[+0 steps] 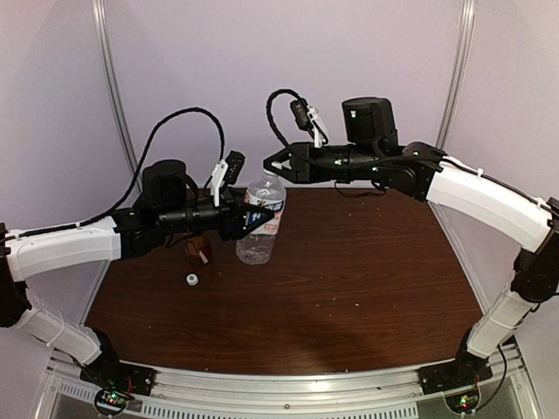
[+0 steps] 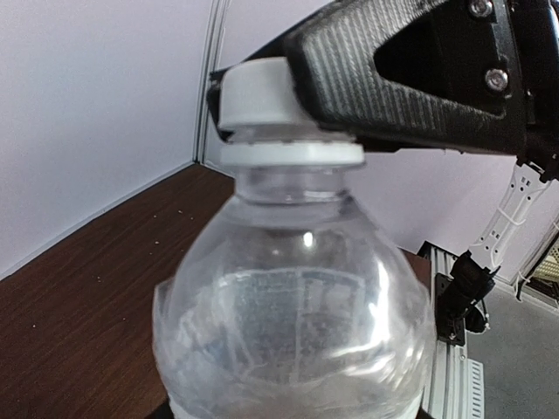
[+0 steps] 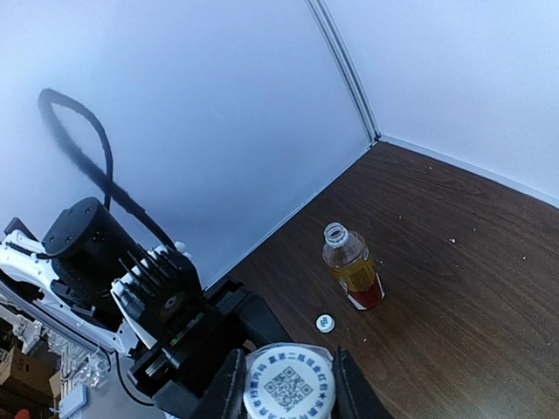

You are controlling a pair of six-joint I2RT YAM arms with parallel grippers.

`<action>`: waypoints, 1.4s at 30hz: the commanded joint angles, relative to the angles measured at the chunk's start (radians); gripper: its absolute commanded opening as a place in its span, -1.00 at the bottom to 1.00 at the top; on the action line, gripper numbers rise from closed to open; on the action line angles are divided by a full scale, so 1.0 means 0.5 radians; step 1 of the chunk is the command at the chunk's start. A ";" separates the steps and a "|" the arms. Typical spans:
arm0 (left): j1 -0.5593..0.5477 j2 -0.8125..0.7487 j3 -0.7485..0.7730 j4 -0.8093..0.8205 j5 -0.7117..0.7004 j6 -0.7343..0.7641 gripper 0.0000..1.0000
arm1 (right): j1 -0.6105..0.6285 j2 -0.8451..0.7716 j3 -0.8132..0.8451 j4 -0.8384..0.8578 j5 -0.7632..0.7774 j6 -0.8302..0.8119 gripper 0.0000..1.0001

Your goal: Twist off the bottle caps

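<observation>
Second cap under way: right pincer [image 1: 272, 163] clamped on the cap [image 2: 258, 96] of the clear bottle [image 1: 259, 229]. Left pincer [image 1: 251, 218] grips its body, near middle of counter. Amber bottle [image 3: 352, 275] already open, loose cap [image 3: 325, 323] beside it. Next: likely twist the cap off, bottle held steady.

2 bottles [image 1: 258, 236], 2 caps [image 1: 191, 279] (1 loose).

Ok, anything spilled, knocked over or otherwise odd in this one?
Nothing stands out. The amber bottle stands upright with its neck open, and a white cap lies loose on the table beside it, not touching it. No spill shows.
</observation>
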 commanded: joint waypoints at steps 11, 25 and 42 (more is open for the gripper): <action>-0.010 -0.084 -0.034 0.245 0.227 0.029 -0.27 | -0.074 -0.113 -0.245 0.309 -0.388 -0.289 -0.87; -0.010 -0.023 -0.126 1.087 1.296 -0.489 -0.27 | -0.110 -0.046 -0.178 0.459 -1.644 -0.603 -0.69; -0.010 -0.031 -0.111 0.847 1.069 -0.317 -0.27 | -0.110 -0.114 -0.083 0.215 -1.033 -0.527 -0.07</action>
